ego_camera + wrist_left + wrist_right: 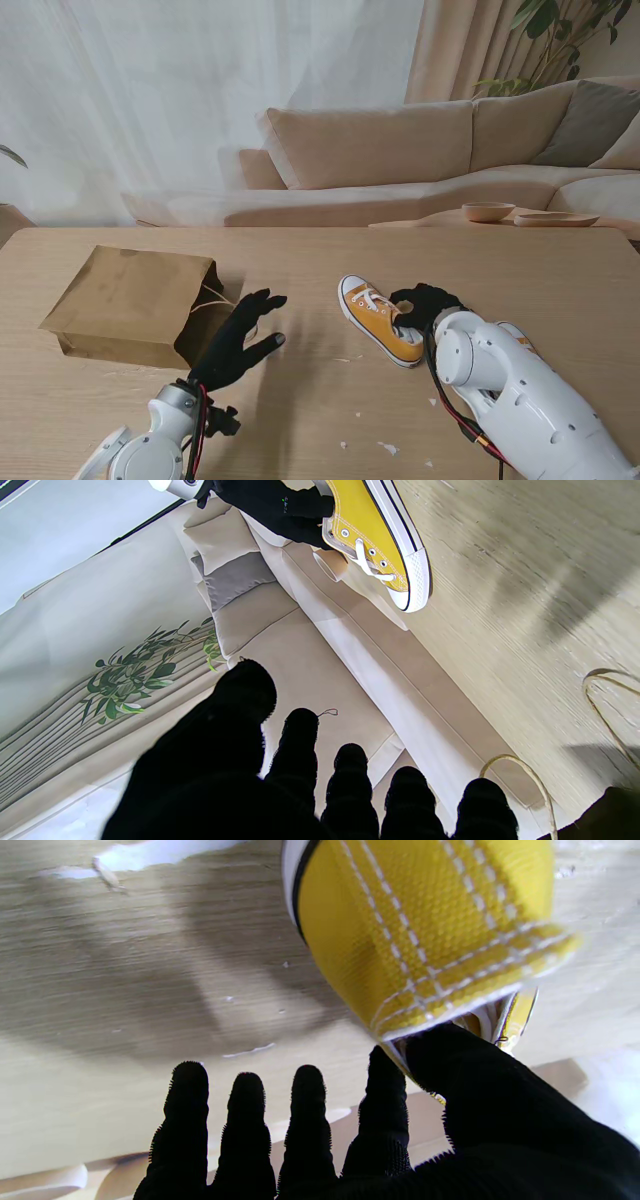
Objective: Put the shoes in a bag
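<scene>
- From the stand, the yellow shoe [378,320] lies on the wooden table [300,420] right of centre, its white toe cap pointing to about 11 o'clock and its heel toward me
- The right hand [425,305] sits at the shoe's 3 o'clock, at the heel end; this view shows black fingers at the collar but not how they close
- The right wrist view settles it: the thumb [465,1065] reaches into the heel collar of the shoe [425,925], not yet a pinch on the rim, while all four fingers [245,1120] stretch straight
- The brown paper bag [135,305] lies flat on its side at the shoe's 9 o'clock, well apart from it, its mouth facing right
- The left hand [240,340] hovers just beside the bag's mouth with fingers spread, grasping nothing
- The left wrist view shows the bag's thin looped handles [525,775] lying on the table near the fingertips [350,760], and it catches the shoe [380,540] side on, with white lace, eyelets and striped sole, the right hand [280,510] at its heel
- Small white flecks [388,448] dot the table nearer to me
- Beyond the far edge stand a beige sofa [400,160], two wooden bowls [488,211] and a plant [560,30] at 1 o'clock
</scene>
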`<state>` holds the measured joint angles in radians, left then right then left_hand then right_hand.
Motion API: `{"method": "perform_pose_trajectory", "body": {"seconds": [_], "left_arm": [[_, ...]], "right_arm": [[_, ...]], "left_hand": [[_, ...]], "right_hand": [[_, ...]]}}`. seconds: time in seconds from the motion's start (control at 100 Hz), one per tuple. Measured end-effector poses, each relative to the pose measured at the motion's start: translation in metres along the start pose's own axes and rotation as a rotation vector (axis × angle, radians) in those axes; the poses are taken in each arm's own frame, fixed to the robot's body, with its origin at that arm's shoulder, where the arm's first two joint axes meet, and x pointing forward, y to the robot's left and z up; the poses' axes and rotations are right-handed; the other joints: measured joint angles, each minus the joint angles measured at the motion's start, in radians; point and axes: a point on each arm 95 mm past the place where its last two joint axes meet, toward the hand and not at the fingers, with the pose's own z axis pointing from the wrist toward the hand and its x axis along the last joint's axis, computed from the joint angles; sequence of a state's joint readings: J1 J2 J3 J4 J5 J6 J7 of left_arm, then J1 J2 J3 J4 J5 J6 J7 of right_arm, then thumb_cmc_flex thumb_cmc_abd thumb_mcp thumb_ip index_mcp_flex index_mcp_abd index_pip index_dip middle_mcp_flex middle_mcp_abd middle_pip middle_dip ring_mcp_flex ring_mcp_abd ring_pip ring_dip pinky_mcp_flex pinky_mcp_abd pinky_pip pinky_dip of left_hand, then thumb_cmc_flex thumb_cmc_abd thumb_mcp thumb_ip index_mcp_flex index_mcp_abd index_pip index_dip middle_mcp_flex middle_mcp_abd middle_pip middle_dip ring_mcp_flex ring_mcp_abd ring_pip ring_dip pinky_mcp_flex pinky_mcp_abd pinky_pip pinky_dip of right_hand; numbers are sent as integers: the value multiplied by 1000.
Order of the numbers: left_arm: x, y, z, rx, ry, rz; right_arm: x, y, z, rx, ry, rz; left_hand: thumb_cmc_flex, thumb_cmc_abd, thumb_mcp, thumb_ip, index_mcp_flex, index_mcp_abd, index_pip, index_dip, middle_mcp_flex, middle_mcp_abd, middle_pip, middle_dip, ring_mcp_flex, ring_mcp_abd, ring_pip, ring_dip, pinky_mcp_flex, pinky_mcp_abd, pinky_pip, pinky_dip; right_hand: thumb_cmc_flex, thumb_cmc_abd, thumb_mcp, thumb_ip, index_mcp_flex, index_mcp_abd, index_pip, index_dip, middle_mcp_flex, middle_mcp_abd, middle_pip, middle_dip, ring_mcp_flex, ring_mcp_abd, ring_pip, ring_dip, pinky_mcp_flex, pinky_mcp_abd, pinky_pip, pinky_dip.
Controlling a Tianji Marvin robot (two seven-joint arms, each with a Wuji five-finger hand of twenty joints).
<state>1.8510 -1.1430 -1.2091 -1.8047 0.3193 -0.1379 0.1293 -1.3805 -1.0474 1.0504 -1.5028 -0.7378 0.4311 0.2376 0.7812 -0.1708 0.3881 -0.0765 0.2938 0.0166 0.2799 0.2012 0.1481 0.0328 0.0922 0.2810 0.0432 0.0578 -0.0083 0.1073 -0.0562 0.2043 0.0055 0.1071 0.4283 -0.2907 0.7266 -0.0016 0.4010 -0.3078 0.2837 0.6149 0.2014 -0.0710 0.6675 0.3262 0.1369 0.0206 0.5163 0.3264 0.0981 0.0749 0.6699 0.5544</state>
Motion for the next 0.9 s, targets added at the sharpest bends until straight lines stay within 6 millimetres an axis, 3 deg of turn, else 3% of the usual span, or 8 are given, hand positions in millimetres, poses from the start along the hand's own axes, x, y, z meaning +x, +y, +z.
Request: {"method": "perform_pose_trajectory", "body": {"seconds": [0.08,0.13,0.21,0.3,0.42,0.6,0.9], "left_arm": [[0,0,0,2,0,0],[0,-1,0,3,0,0],[0,-1,1,4,-1,1],[0,-1,1,5,-2,2],[0,-2,1,6,-2,2],[0,-2,1,6,-5,2],[0,0,2,-15,-9,-14]], "right_arm": [[-2,0,5,-45,-4,67],[-3,0,7,-69,-9,90],[-2,1,8,-76,-8,105],[-3,1,6,-107,-8,129],[-2,0,-5,-180,-12,167],[4,-2,-32,-238,-39,191],[2,-14,-85,-351,-158,202]], "left_hand": [[0,0,0,0,0,0,4,0,0,0,0,0,0,0,0,0,0,0,0,0],[0,0,0,0,0,0,5,0,0,0,0,0,0,0,0,1,0,0,0,0],[0,0,5,0,1,0,5,0,0,0,0,0,0,0,0,10,0,0,0,0],[0,0,12,0,11,0,20,1,0,1,2,1,0,0,0,11,0,0,0,8],[0,0,12,0,11,0,20,1,0,1,3,1,0,0,0,11,0,0,0,11],[0,0,12,0,11,0,20,1,9,1,12,1,0,1,0,11,0,0,0,12],[0,0,12,0,11,0,20,1,10,1,14,2,0,1,0,12,0,0,0,12]], "right_hand": [[111,6,-41,-61,95,-5,221,-199,42,-14,46,17,35,0,21,13,7,-1,12,-7],[146,6,-59,-90,148,-5,326,-262,79,-14,57,22,46,0,29,16,14,-1,19,-9],[152,3,-63,-102,199,1,420,-256,132,-15,67,30,56,0,40,17,16,-1,29,-9],[152,-10,-63,-140,253,59,487,-157,186,-15,83,44,71,1,55,26,25,-1,56,-12],[152,-30,-23,-141,302,155,524,-53,228,-15,105,57,81,1,68,40,26,-1,85,-21],[152,-72,31,-145,352,240,540,-25,254,-14,119,62,105,1,81,42,26,-1,112,-31],[152,-107,41,-145,379,265,551,-12,276,-14,123,64,105,18,81,48,26,-1,121,-33]]}}
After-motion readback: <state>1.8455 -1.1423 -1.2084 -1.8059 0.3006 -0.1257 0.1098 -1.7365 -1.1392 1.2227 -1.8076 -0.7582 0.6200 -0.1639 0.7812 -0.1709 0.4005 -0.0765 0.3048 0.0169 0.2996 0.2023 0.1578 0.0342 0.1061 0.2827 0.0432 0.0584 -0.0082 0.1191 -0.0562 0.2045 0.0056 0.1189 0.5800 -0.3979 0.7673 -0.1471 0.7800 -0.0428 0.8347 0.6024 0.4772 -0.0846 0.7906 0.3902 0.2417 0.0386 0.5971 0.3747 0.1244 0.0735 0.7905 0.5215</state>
